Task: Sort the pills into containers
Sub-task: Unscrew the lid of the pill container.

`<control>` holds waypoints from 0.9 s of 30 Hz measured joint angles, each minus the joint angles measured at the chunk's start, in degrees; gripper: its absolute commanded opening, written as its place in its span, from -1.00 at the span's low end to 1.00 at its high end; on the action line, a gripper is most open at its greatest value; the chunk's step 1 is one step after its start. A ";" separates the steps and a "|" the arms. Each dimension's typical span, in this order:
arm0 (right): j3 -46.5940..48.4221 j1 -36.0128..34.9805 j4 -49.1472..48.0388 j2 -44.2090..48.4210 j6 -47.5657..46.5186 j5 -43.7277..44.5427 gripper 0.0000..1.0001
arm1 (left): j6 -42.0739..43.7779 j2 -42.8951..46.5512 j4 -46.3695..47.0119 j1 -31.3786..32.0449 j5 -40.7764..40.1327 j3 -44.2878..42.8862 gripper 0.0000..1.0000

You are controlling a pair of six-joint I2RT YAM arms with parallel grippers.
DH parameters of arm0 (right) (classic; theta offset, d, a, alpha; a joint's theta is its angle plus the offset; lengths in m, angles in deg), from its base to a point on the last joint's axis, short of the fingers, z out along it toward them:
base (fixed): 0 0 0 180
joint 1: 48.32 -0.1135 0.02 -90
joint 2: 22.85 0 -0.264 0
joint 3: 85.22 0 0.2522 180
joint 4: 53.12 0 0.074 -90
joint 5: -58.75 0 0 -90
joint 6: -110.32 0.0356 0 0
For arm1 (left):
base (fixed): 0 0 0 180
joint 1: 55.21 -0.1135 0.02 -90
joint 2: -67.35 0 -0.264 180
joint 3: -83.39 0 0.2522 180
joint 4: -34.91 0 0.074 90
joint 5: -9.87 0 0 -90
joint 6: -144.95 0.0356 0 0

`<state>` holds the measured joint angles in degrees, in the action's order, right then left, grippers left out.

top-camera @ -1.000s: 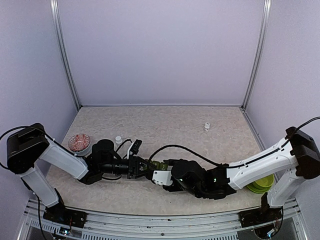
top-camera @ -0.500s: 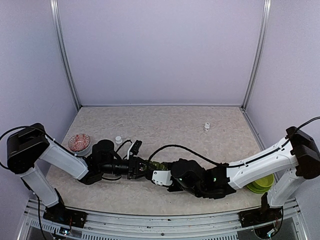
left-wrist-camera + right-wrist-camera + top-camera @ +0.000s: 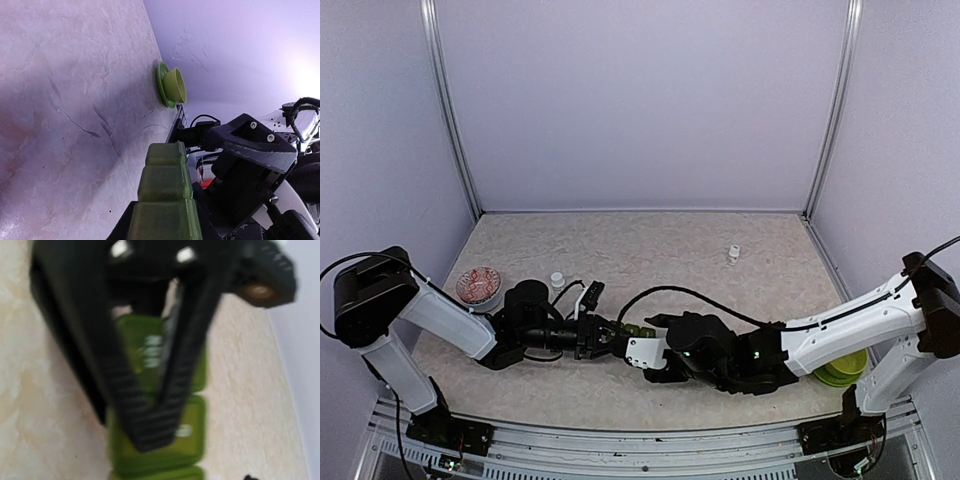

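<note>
Since the earlier frame, the right arm's wrist had drawn back a little toward the right of the top view, while the pill box [image 3: 638, 329] had kept its place. The left end effector [image 3: 612, 337] was clenched on that green pill box, holding it low over the surface [image 3: 650, 250] at the lower centre of the top view. The right end effector [image 3: 646, 349] sat just beside the box's free end. It was open, not clenched.

Sorting looked barely begun. A dish [image 3: 478, 283] at the lower left appeared full of red and white contents, probably the pills, and neither end effector showed a pill. Filling the compartments seemed to be wholly left to do.

Only the top view showed the dish, a white bottle [image 3: 557, 281] beside it and a second white bottle [image 3: 732, 253] at the upper right. The left wrist view showed the box's stepped compartments end-on, with a green bowl [image 3: 170, 87] beyond them on the surface. The right wrist view, though blurred, showed black ribbed fingers clamped across the box and pale marks on its lids.
</note>
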<state>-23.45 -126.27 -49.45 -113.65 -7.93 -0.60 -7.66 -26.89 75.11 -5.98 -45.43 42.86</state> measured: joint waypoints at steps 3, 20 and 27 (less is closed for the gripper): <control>0.00 0.02 0.02 1.62 0.46 0.07 0.40 | 0.02 0.00 0.00 0.00 0.00 0.04 -0.47; -0.33 0.02 0.59 4.96 0.79 3.15 0.57 | 0.02 -1.18 0.07 0.24 -0.22 0.66 -0.47; -0.33 0.02 3.52 5.92 1.62 -2.14 0.71 | 0.00 -1.27 0.09 0.24 -0.22 0.70 -0.47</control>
<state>-23.78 -126.25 -45.93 -107.73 -6.32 -2.74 -7.66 -28.16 75.20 -5.74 -45.65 43.56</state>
